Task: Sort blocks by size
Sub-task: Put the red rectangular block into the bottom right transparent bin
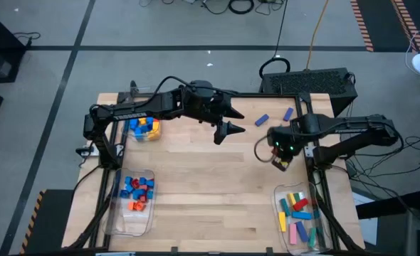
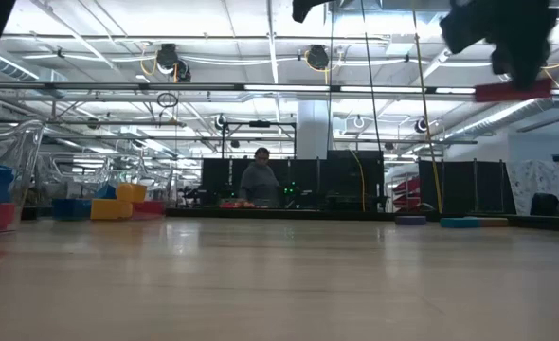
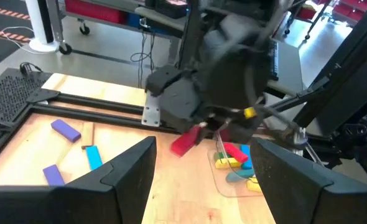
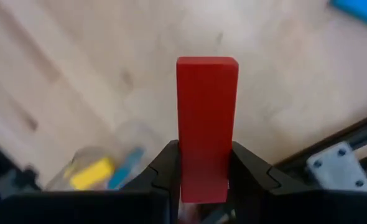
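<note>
Your right gripper (image 4: 202, 171) clamps the red bar (image 4: 206, 118) by one end; swinging toward the five-o'clock bin (image 1: 281, 213), it could slip.

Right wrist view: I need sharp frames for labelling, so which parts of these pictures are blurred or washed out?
Right wrist view: the red bar in the right gripper is crisp, the table and bin behind it soft. Left wrist view: the right arm shows smeared. Low view: ceiling lights glare, and the near tabletop is out of focus.
</note>
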Robot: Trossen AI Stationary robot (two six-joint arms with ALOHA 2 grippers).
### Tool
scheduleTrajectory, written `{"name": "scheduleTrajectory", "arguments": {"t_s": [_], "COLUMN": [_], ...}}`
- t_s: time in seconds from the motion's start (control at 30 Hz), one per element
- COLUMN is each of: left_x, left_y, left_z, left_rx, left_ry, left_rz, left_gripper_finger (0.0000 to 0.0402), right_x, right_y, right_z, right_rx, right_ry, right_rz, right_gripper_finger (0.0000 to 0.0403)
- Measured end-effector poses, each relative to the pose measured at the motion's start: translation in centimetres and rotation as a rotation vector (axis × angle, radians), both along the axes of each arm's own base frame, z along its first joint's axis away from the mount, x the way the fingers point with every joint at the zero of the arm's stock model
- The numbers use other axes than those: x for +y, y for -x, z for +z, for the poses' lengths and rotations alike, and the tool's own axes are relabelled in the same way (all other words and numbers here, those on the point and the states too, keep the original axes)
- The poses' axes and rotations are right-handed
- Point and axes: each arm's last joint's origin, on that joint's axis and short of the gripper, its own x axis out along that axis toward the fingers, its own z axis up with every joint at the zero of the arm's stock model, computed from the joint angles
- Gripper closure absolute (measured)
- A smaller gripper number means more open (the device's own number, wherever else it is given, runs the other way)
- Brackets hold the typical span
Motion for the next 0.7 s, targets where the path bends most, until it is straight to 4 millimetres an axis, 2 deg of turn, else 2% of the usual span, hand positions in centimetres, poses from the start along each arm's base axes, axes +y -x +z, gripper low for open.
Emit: {"name": "scheduleTrajectory", "arguments": {"t_s": [0.27, 0.7], "left_x": [-0.3, -0.2], "left_y": [0.0, -0.1], "left_z": [0.0, 0.0], "left_rx": [0.000, -0.002], "left_ry": [0.000, -0.018], "left_rz": [-0.008, 0.015], "left_gripper_finger": [0.0142, 0.0142], "right_x": [4.3, 10.5], "right_y": [1.0, 3.1], "right_z": [-0.3, -0.2], "right_rx": [0.072, 0.095], "right_ry": [-0.109, -0.190], "right_rz": [0.125, 0.159], "right_gripper_finger": [0.0319, 0.0319]}}
